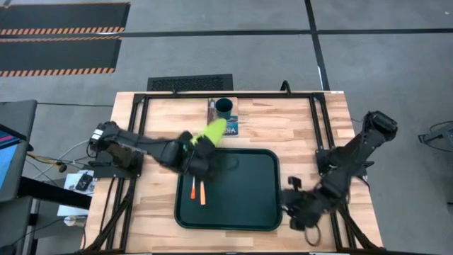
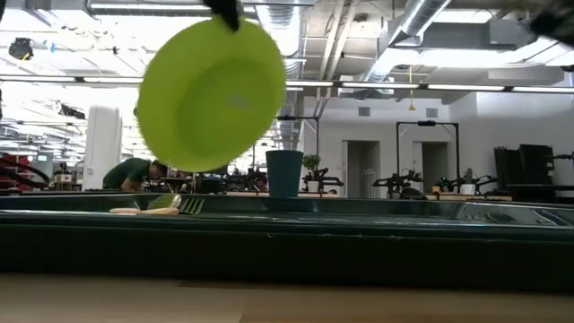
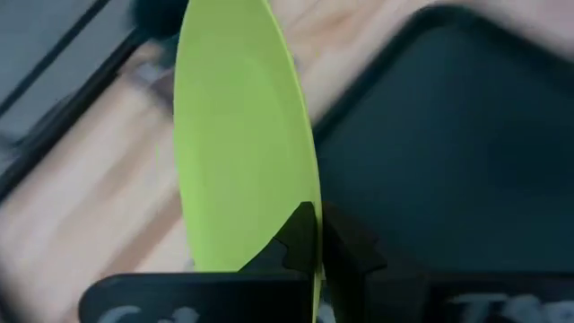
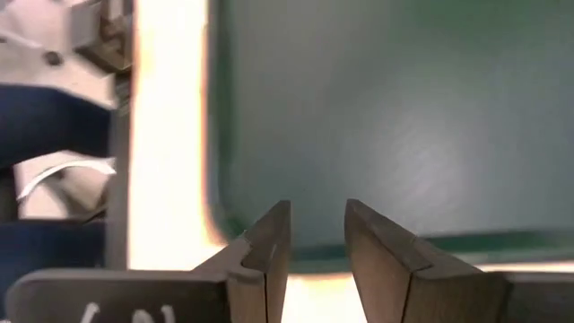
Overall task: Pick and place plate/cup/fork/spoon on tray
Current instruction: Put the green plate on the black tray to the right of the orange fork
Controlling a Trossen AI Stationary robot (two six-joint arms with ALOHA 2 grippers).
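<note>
Wooden tabletop (image 1: 297, 120): left hand (image 1: 200, 146) clamps the plate (image 1: 212, 132) on edge, over the tray's (image 1: 248, 191) far-left corner; right hand (image 1: 301, 205) open, empty.

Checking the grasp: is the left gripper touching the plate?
Touching. In the left wrist view the left gripper has its fingers clamped on the plate's rim; the low view shows the plate held tilted in the air.

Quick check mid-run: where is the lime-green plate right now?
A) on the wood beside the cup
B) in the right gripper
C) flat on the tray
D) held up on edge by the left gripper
D: the plate stands tilted on edge, its rim pinched in the left gripper, off the tray.
</note>
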